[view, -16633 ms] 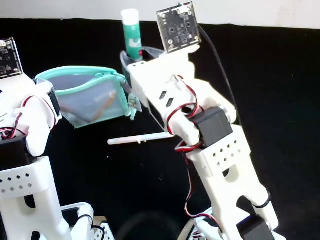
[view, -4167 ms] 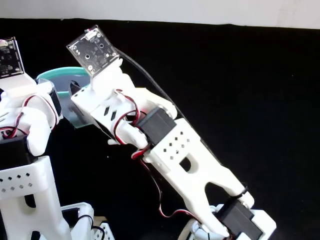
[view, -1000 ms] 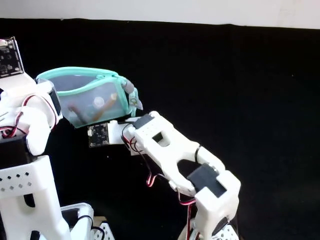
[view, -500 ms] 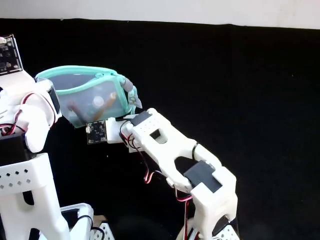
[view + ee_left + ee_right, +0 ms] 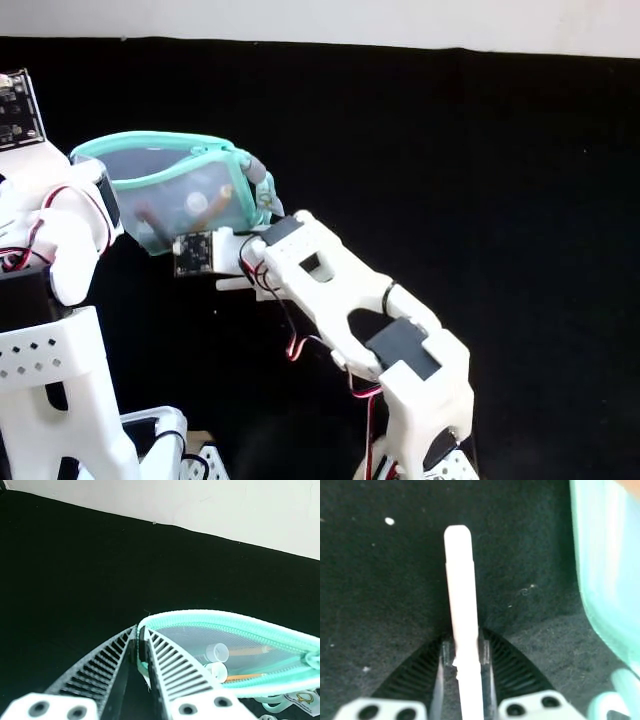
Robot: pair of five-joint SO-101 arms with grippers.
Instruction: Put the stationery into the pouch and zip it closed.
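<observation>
The mint-edged mesh pouch (image 5: 180, 195) hangs open at the left, held by its rim in my left gripper (image 5: 141, 641), which is shut on it. Inside lie a glue stick (image 5: 216, 652) and a pencil (image 5: 245, 676). My right gripper (image 5: 462, 652) is low over the black mat just below the pouch, shut on a white pen (image 5: 461, 605) that sticks out from between its fingers. In the high view the pen (image 5: 230, 284) peeks out under the right wrist camera board (image 5: 195, 253). The pouch's mint wall (image 5: 605, 570) stands close beside the pen.
A black mat (image 5: 480, 180) covers the table, with open room to the right and behind. The left arm's white body (image 5: 50, 300) stands at the left edge. A pale wall (image 5: 240, 510) runs behind the mat.
The right arm, earlier at the pouch with the glue stick, has dropped to the mat. Over the last second it edged toward the pouch, with the pen showing under its wrist.
</observation>
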